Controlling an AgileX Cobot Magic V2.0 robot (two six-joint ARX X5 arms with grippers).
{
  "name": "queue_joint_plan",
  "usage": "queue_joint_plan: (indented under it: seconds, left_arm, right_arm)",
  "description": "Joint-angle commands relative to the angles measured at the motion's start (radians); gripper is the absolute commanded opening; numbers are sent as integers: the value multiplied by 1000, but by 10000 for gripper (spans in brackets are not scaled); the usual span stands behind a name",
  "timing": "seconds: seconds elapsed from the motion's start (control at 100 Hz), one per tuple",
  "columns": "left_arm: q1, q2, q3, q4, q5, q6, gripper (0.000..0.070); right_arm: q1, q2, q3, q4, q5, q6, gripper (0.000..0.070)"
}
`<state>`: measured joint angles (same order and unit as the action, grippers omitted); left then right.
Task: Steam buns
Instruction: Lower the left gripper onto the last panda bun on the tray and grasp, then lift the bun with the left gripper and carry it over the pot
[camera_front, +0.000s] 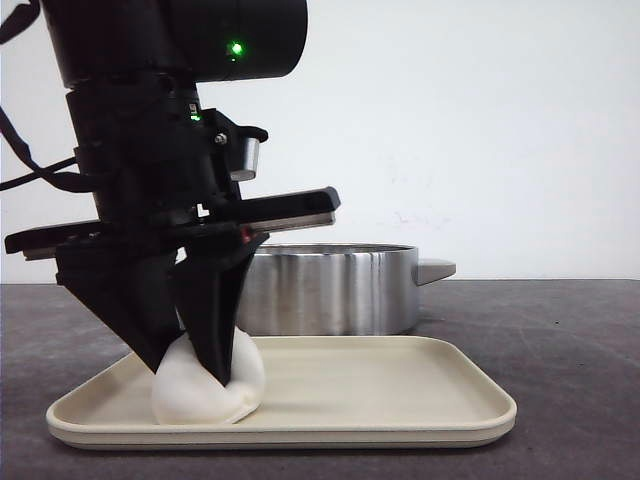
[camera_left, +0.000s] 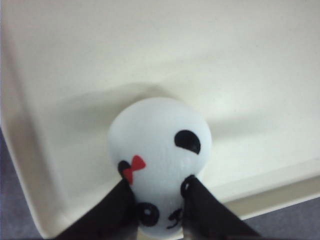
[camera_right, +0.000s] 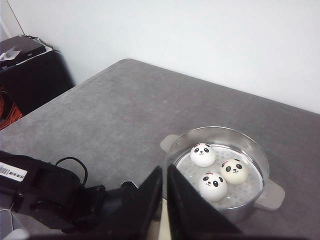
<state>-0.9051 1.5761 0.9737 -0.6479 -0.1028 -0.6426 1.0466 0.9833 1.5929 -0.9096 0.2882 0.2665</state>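
Note:
One white panda bun (camera_front: 205, 385) with a red bow sits near the left end of the cream tray (camera_front: 400, 400). My left gripper (camera_front: 195, 372) is shut on it, its black fingers pressing both sides of the face; the bun (camera_left: 160, 145) still rests on the tray (camera_left: 200, 60). Three more panda buns (camera_right: 203, 154) (camera_right: 234, 171) (camera_right: 213, 186) lie on the perforated rack inside the steel pot (camera_right: 220, 131). My right gripper (camera_right: 165, 172) is shut and empty, held high. It does not show in the front view.
The steel pot (camera_front: 330, 290) with side handles stands just behind the tray on the grey table. In the right wrist view, my left arm (camera_right: 50, 195) and its cable lie beside the pot. A black cabinet (camera_right: 30, 70) stands off the table's far corner.

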Motion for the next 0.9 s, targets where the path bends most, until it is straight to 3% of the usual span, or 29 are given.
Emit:
queue_joint_plan:
  seconds: [0.0,0.12,0.44,0.6,0.76,0.89]
  left_arm:
    - [-10,11,19,-2,-6,32,0]
    - [-26,-21,48,31,-14,63,0]
    - [-47,-115,207,180,-174,184,0]
    - [35,-105,267,226,-174,258,0]
    - [153,-91,267,292,-161,261,0]
    - [252,-53,267,336,-101,261,0]
  right_arm:
    - [13,8,17,1,2,10,9]
    - [13,8,17,-8,5,10,9]
    - [13,8,17,-3,5,11,9]
    - [13,8,17,9,5,11,9]
    - [13,8,17,19,5,11,9]
    - [13,9,17,19,5,11,9]
